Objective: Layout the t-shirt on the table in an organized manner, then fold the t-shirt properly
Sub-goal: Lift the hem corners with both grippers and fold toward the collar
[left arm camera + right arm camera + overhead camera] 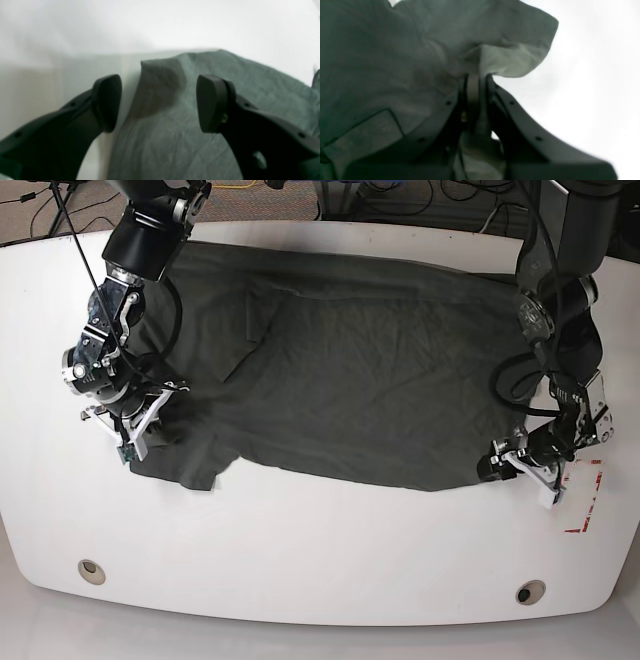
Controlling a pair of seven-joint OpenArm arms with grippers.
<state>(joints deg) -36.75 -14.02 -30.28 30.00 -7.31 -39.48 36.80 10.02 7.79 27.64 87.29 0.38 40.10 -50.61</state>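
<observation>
Lay spread across the white counter [300, 580]: dark t-shirt [360, 380], bare margin along the near edge. Stood partly open over the shirt's corner, holding nothing: left claw [158, 103]. Clamped shut on a bunched fold: right claw [476, 82]. Seen only from base: grommet holes [91, 571], red-and-white sticker [588, 500].

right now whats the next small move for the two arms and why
Probably the right pincer should ease its pinched fold of the t-shirt outward and lay it flat. That pincer is shut on bunched cloth at the sleeve side, while the left pincer stands open above the hem corner, holding nothing. The shirt lies mostly spread on the table, with that sleeve side the rumpled part.
</observation>
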